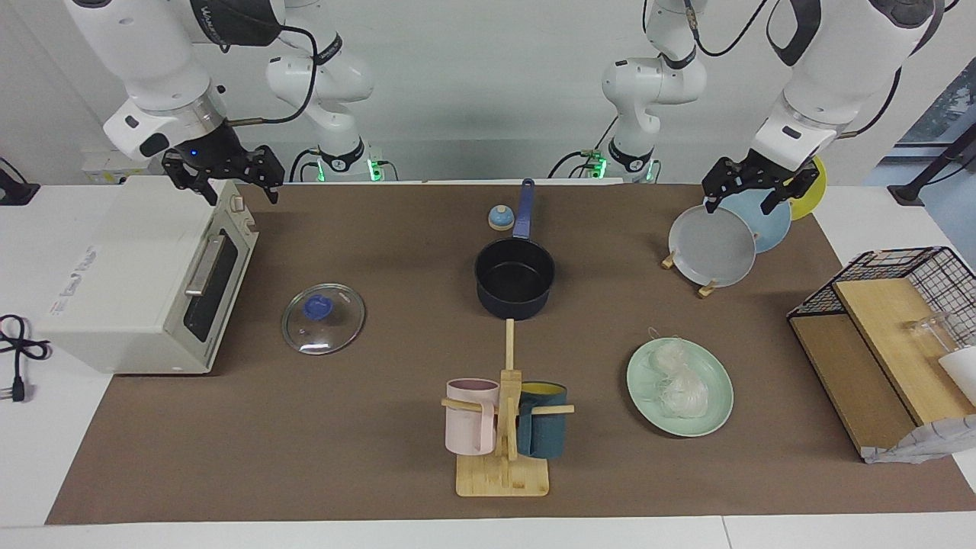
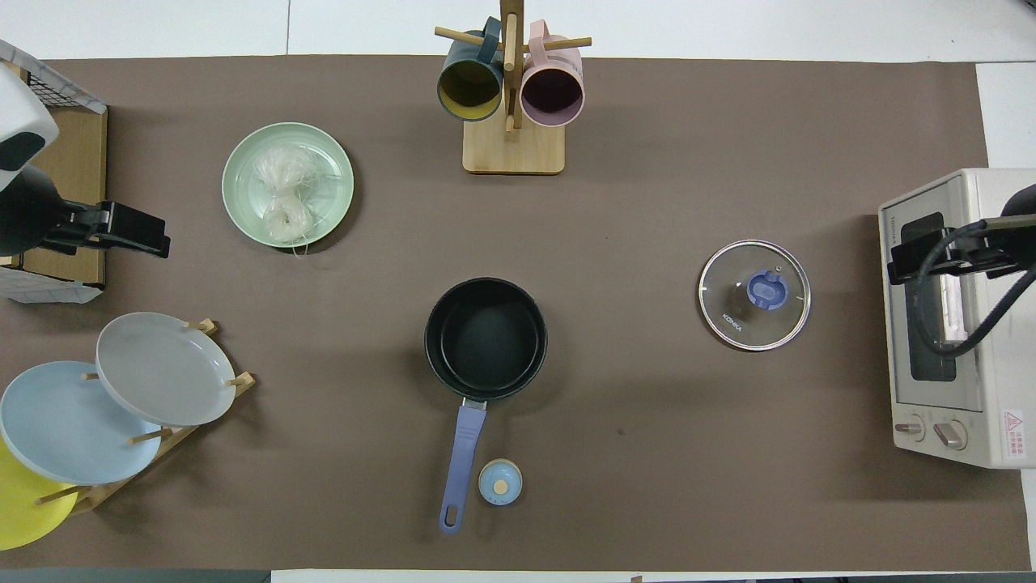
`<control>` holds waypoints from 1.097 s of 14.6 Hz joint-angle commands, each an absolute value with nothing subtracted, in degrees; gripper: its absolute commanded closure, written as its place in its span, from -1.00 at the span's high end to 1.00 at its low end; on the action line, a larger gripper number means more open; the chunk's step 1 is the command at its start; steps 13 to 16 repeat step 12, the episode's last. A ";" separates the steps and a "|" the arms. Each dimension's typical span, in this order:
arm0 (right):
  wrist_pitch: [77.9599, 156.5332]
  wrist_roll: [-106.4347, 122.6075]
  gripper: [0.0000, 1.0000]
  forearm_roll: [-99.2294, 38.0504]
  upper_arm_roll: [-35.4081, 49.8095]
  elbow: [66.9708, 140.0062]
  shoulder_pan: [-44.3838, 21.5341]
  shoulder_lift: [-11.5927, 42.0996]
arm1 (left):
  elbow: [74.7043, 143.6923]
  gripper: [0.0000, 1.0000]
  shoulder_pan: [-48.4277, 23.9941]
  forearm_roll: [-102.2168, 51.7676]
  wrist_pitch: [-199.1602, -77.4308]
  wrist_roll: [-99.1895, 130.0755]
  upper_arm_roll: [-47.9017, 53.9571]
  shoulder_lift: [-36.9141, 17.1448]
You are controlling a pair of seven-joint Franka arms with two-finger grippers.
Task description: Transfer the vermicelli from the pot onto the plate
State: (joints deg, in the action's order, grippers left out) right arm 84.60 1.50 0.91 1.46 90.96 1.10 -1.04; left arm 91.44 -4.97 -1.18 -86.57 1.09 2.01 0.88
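Note:
The vermicelli (image 1: 677,379) lies as whitish strand clumps on the mint-green plate (image 1: 713,415), toward the left arm's end of the table; it also shows in the overhead view (image 2: 285,197) on the plate (image 2: 243,162). The dark navy pot (image 1: 515,278) stands mid-table with nothing visible inside, its blue handle (image 1: 524,207) pointing toward the robots. My left gripper (image 1: 743,202) hangs open and empty above the plate rack. My right gripper (image 1: 240,191) hangs open and empty above the toaster oven. The left arm is moving; the right arm waits.
A glass lid (image 1: 322,318) lies between pot and toaster oven (image 1: 145,278). A mug tree (image 1: 503,427) holds a pink and a dark teal mug. A rack holds grey (image 1: 713,245), light blue and yellow plates. A small bell (image 1: 500,218) sits beside the handle. A wire basket (image 1: 884,335) stands at the left arm's end.

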 commanded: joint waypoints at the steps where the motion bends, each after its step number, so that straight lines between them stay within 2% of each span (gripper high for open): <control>1: 84.99 0.88 1.00 0.09 1.58 90.88 1.58 -1.23 | 92.38 1.00 -5.89 -0.17 -84.47 2.02 1.05 2.64; 16: 85.52 0.79 1.00 0.09 1.85 90.62 1.23 -1.14 | 91.76 1.00 -6.07 -0.88 -83.94 1.85 1.14 2.72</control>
